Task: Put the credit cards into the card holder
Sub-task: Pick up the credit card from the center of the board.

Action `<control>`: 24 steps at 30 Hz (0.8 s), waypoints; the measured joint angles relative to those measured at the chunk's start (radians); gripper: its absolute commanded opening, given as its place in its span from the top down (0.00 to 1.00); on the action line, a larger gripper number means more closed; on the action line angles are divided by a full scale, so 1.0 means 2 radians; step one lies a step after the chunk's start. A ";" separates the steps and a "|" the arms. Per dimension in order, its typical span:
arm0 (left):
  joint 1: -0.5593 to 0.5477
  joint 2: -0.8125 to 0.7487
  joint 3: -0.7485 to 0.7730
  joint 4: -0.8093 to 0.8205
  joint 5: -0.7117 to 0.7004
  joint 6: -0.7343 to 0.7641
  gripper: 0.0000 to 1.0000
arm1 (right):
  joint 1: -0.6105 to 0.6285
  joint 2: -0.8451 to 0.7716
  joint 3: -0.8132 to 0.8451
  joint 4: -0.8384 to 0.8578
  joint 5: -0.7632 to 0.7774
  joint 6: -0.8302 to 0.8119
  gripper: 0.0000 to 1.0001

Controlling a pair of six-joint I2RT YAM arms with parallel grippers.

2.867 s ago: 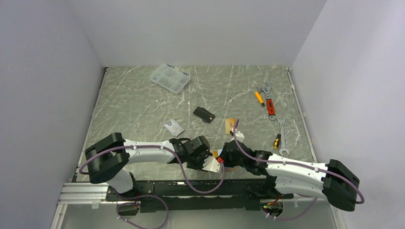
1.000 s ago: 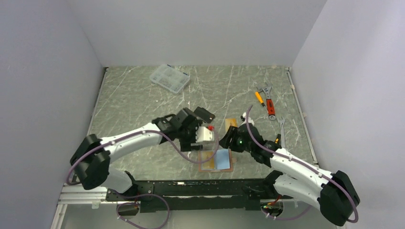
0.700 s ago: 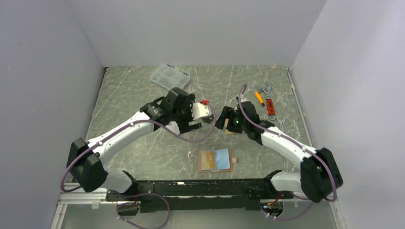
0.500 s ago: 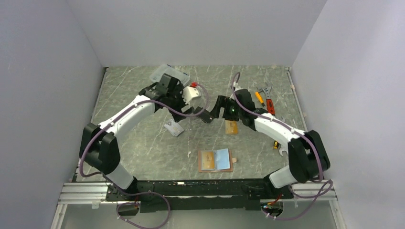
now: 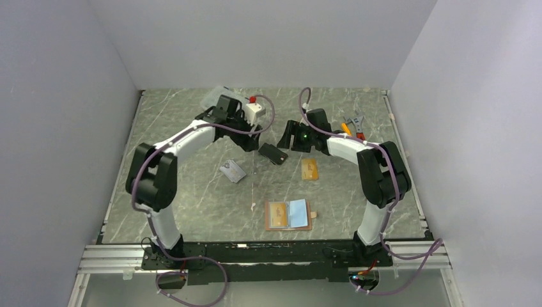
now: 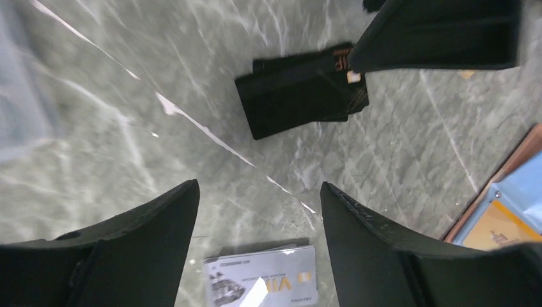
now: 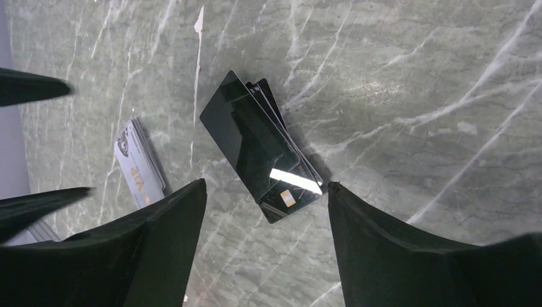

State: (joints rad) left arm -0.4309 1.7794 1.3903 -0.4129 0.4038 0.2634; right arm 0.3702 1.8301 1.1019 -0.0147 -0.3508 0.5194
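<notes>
Hovering left hand (image 6: 259, 192) and right hand (image 7: 266, 185) over black card (image 7: 255, 150), both spread wide, gripping nothing. Seeing silver card (image 5: 232, 171) at 8 o'clock from it, orange card (image 5: 310, 169) at 4, card holder (image 5: 289, 215) lying open near 6, all flat on desk (image 5: 192, 192). Judging cards thin, stiff, slippery: pinching across edges.

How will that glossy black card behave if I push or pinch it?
The glossy black card lies flat on the smooth marble-patterned tabletop, so it will probably slide rather than lift. It looks thin, so likely light and slightly flexible. Offset edges beneath hint at a stack that may fan apart.
</notes>
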 measured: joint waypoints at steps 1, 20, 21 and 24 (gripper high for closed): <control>0.000 0.014 -0.004 0.005 0.001 -0.013 0.23 | 0.000 0.002 0.002 0.000 0.000 0.000 0.38; 0.000 0.160 0.050 0.058 0.014 -0.156 0.22 | 0.007 0.015 -0.033 0.086 -0.022 0.034 0.96; 0.000 0.164 0.051 0.058 0.015 -0.156 0.22 | 0.008 0.017 -0.035 0.087 -0.022 0.034 0.97; 0.000 0.170 0.063 0.057 0.021 -0.159 0.23 | 0.010 0.027 -0.036 0.087 -0.022 0.034 0.98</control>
State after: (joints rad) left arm -0.4313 2.1193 1.5166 -0.2993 0.4458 -0.0547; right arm 0.3904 1.8839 1.0306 0.1589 -0.3950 0.5877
